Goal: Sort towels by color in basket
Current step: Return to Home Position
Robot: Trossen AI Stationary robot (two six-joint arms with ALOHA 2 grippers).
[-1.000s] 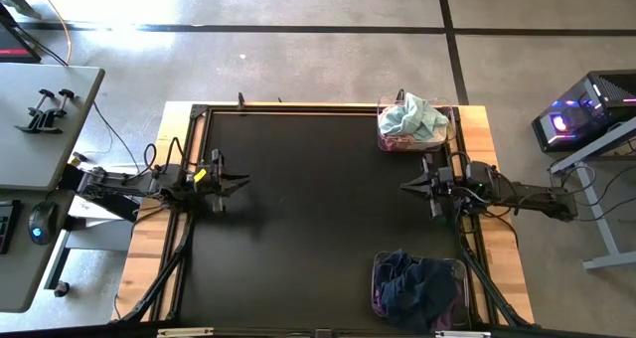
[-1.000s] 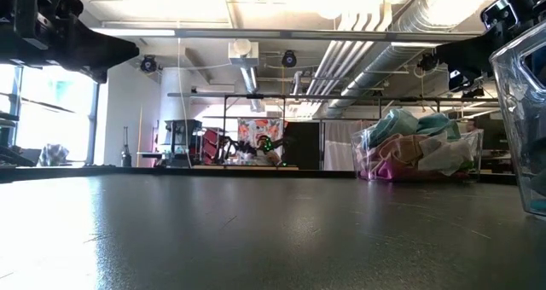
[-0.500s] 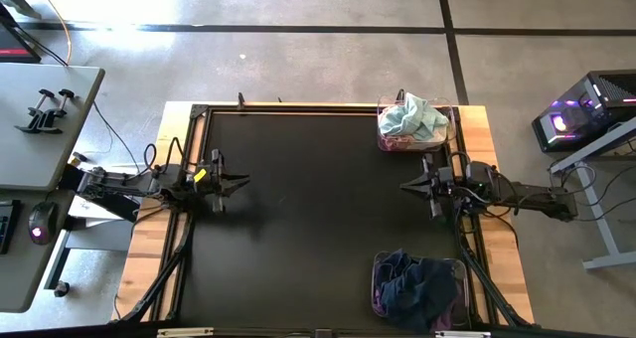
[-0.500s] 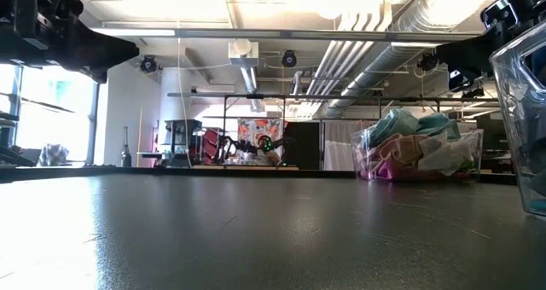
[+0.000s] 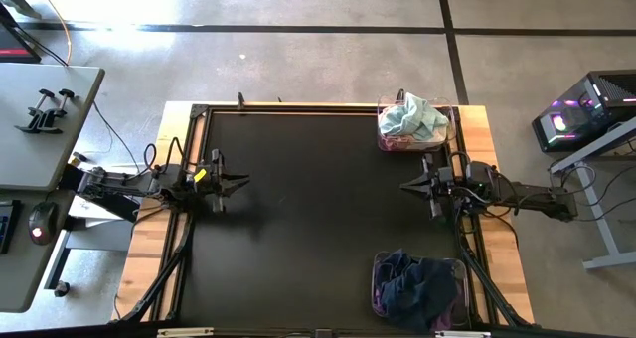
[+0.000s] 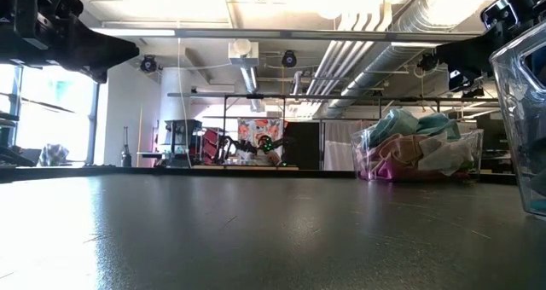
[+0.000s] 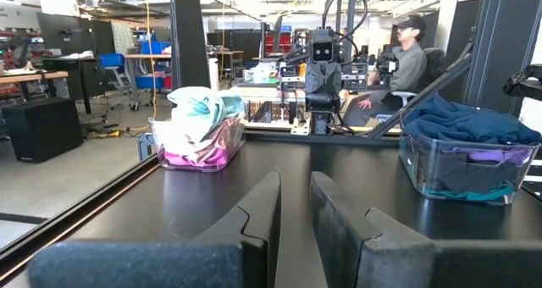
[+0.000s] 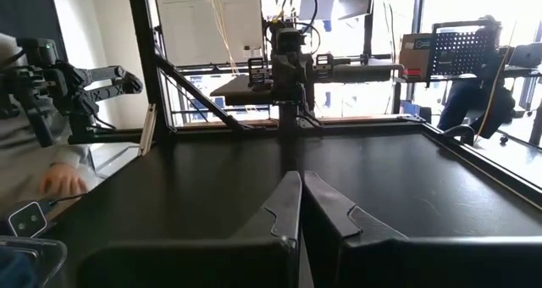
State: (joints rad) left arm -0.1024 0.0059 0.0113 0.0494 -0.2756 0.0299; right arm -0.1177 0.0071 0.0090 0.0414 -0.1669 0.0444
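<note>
The left gripper (image 5: 241,182) at nine o'clock and right gripper (image 5: 405,186) at three o'clock hovered, jaws nearly closed and empty; towels (image 5: 412,116) filled both baskets (image 5: 381,139).

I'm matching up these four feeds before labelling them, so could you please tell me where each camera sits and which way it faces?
High view: overhead, straight down on the black table; both arms, left pincer, right pincer.
Low view: table-top height, level toward the room; light towel basket far off, arm parts at the upper corners.
Left wrist view: across the table at the right arm; own fingers at the bottom.
Right wrist view: across at the left arm; own fingers at the bottom.
Shared: high and left wrist both show the dark towel basket.
</note>
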